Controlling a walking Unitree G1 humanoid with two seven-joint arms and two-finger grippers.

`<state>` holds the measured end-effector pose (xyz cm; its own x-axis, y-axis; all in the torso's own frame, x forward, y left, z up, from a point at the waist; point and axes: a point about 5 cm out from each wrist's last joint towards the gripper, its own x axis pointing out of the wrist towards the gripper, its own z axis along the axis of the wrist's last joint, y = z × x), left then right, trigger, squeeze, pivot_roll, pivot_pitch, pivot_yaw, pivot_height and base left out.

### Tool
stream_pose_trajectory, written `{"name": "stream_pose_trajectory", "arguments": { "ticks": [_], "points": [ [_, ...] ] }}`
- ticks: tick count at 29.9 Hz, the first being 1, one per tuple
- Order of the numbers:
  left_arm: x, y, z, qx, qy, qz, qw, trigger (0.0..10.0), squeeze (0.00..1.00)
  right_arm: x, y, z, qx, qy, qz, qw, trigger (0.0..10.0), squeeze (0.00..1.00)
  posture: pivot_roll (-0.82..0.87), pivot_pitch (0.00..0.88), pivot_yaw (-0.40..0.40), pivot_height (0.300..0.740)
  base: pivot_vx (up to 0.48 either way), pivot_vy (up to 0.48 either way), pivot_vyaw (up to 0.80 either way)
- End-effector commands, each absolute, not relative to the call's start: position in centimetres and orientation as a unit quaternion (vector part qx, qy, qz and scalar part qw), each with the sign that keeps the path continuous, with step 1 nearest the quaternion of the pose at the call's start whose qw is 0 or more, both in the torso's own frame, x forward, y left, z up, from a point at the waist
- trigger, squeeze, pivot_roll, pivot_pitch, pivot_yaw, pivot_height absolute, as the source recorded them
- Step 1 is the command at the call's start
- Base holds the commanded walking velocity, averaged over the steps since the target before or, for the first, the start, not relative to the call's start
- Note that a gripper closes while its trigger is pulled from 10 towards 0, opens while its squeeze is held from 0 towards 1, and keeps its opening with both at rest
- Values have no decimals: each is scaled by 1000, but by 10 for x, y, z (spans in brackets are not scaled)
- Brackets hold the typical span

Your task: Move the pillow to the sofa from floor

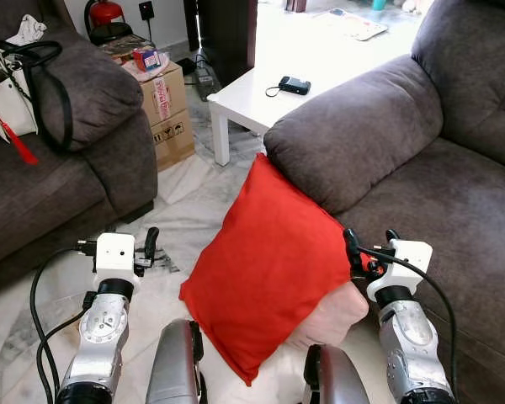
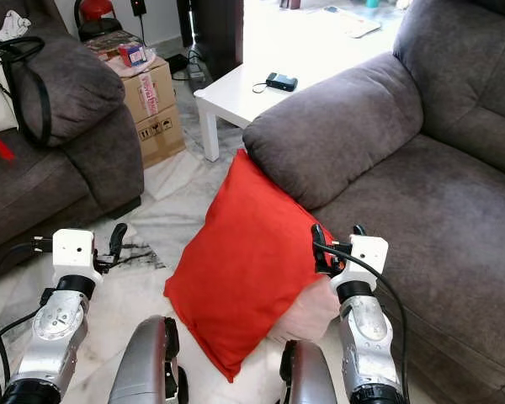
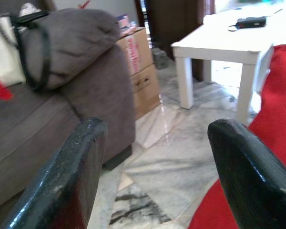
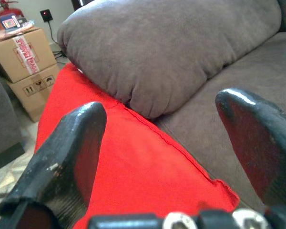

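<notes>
A red pillow [image 1: 265, 269] stands tilted on the marble floor and leans against the armrest [image 1: 353, 135] of the grey sofa [image 1: 454, 227] on my right. A pale pink cushion [image 1: 332, 320] lies under its lower right side. My right gripper [image 1: 370, 244] is open at the pillow's right edge, by the sofa seat; in the right wrist view the red pillow [image 4: 133, 162] lies below and between its fingers [image 4: 69, 143]. My left gripper [image 1: 143, 248] is open over the floor, a short way left of the pillow, holding nothing.
A second grey sofa [image 1: 42, 194] with a white handbag [image 1: 8, 97] stands on the left. Cardboard boxes [image 1: 168, 109] and a white low table [image 1: 252, 88] with a black device [image 1: 295, 84] stand behind the pillow. Bare floor [image 1: 185, 202] lies between the sofas.
</notes>
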<state>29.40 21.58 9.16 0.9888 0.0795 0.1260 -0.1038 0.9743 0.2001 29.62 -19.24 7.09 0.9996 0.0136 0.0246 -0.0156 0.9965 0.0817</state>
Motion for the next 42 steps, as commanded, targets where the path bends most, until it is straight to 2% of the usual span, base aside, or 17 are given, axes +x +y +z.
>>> {"name": "stream_pose_trajectory", "arguments": {
  "ticks": [1, 17, 21, 26, 42],
  "points": [
    [295, 214, 93, 105, -61, 42, 992, 10000, 0, 295, -194, 69, 45, -6, 5, 999, 10000, 0, 54, 159, -18, 582, 0, 0, -775],
    [294, 213, 93, 103, -59, 46, 992, 10000, 0, 296, -190, 71, 49, -9, 22, 999, 10000, 0, 54, 160, -20, 582, 0, 0, -106],
    [294, 214, 93, 103, -58, 49, 992, 10000, 0, 295, -187, 70, 25, -8, 40, 999, 10000, 0, 56, 161, -19, 582, 0, 0, 123],
    [294, 216, 93, 103, -56, 52, 992, 10000, 0, 294, -187, 68, 46, -3, 35, 998, 10000, 0, 54, 164, -18, 582, 303, 0, 274],
    [294, 215, 93, 105, -57, 52, 992, 10000, 0, 294, -186, 66, 42, 7, 42, 998, 10000, 0, 54, 167, -17, 582, 299, 0, 0]
  ]
}}
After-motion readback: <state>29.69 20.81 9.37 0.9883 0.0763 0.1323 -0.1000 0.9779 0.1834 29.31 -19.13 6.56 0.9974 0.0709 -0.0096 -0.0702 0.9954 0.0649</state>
